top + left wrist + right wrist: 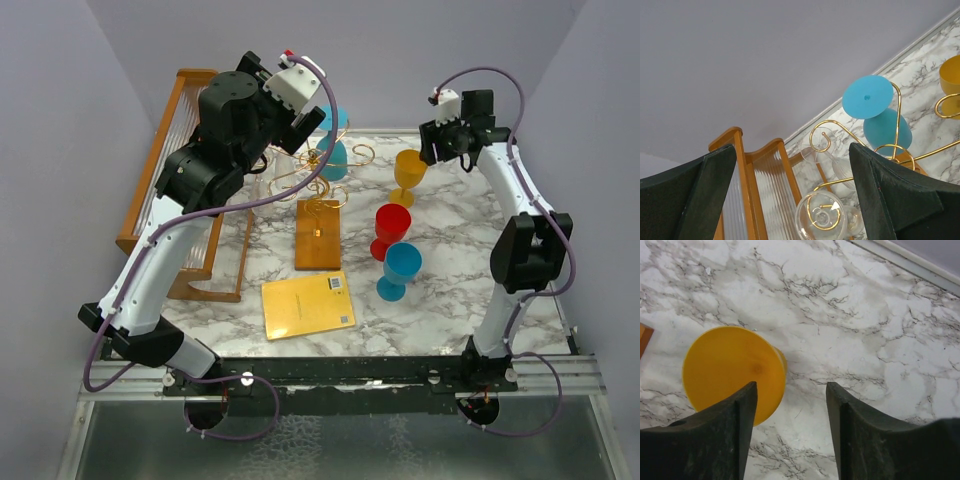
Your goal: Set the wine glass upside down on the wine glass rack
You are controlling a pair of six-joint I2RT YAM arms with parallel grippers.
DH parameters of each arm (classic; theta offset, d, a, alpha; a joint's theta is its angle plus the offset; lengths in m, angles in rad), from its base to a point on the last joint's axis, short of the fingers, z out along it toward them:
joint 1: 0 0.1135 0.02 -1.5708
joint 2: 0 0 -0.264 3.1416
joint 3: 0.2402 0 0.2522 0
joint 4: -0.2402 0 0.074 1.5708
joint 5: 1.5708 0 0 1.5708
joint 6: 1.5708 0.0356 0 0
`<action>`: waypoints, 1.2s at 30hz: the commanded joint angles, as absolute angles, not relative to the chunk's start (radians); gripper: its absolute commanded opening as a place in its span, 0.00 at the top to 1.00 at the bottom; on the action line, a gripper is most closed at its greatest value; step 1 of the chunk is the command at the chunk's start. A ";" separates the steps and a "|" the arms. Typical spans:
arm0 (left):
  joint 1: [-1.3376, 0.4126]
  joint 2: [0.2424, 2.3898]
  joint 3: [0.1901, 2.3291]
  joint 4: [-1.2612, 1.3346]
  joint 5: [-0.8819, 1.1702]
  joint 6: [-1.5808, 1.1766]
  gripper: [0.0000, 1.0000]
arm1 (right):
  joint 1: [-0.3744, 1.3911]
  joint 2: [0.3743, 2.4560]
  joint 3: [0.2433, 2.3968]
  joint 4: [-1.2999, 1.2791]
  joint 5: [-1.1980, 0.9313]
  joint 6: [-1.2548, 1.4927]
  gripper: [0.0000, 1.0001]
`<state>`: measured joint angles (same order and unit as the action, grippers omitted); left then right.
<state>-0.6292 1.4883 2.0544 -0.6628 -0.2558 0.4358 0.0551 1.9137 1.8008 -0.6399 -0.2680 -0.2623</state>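
The gold wire wine glass rack [322, 172] stands on its brown wooden base [319, 233] at the back middle of the table. A teal wine glass [883, 121] and two clear glasses [821, 216] hang upside down from its curled arms. My left gripper [296, 128] hovers above the rack, open and empty [791, 150], with a clear glass showing below between its fingers. A yellow wine glass [408, 175] stands on the marble to the right of the rack. My right gripper [437, 145] is just over it, open [791, 386]. The yellow glass [732, 367] lies partly under its left finger, with the glass's right edge and bare marble between the jaws.
A red glass [389, 229] and a blue glass [399, 270] stand in front of the yellow one. A yellow booklet [308, 304] lies near the front. A large wooden frame with clear rods [178, 175] fills the left side. Walls close in behind and beside the table.
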 commanded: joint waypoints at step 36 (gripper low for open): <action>-0.624 1.503 2.053 -0.619 -0.291 0.441 0.01 | 0.103 1.742 1.821 -0.605 0.037 -0.356 0.99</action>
<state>-0.6292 1.4979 2.0518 -0.6582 -0.2638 0.4442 0.1009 1.8896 1.8626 -0.6968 -0.0582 -0.3351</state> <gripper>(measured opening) 0.991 0.020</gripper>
